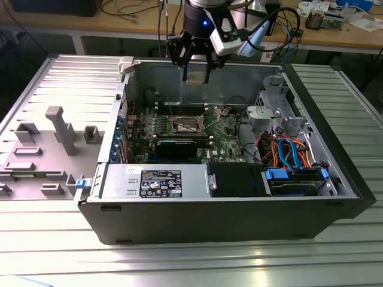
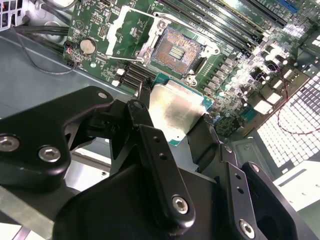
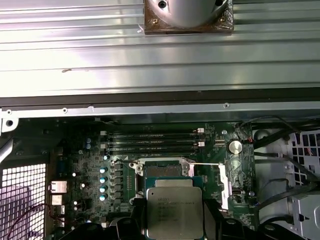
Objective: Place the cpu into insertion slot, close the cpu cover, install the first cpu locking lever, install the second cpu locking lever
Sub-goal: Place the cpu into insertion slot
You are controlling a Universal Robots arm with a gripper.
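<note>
My gripper (image 1: 196,76) hangs above the open computer case, over the rear part of the motherboard. It is shut on the cpu (image 2: 175,107), a flat square chip with a silvery top, gripped by two opposite edges between the black fingers (image 2: 150,135). In the first wrist view the cpu (image 3: 174,206) sits just in front of the insertion slot (image 3: 162,170). The slot (image 2: 176,47) lies bare, its contact field exposed. The cpu cover (image 2: 125,30), a thin metal frame, is swung open beside the slot. A thin wire locking lever (image 2: 192,34) runs along the slot's edge.
Memory slots (image 3: 150,142) lie behind the slot. A long black card (image 1: 182,144) lies in front of it. The power supply (image 1: 155,179) and a drive bay (image 1: 296,179) line the case's near side, with cables (image 1: 287,149) at the exterior view's right. Grey fixtures (image 1: 60,128) stand outside.
</note>
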